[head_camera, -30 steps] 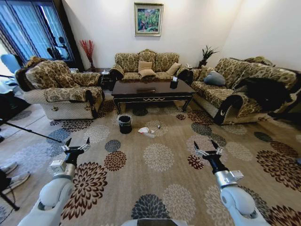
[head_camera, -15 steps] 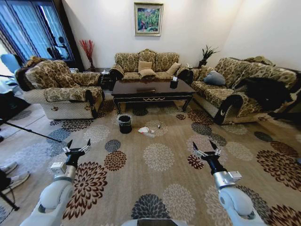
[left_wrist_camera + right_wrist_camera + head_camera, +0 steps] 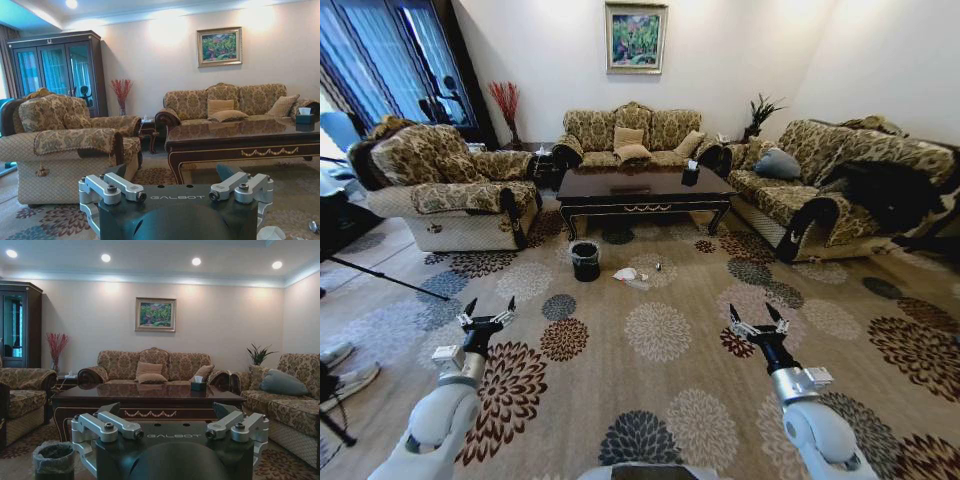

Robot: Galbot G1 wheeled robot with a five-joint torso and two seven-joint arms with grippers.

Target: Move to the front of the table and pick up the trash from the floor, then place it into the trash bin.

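A sofa-lined living room: the trash (image 3: 630,277) lies on the floor (image 3: 660,370) beside the trash bin (image 3: 585,262), before the bench (image 3: 645,190). Left gripper (image 3: 486,314) and right gripper (image 3: 754,320) hover well short, jaws wide; driving closer risks scattering the litter or nudging the bin.

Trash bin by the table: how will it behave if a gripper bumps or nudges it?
The trash bin is small and bucket-like, so it is probably light and would slide or tip on the carpeted floor rather than resist. Its crinkly plastic liner, folded loosely over the rim, likely shifts or snags easily.
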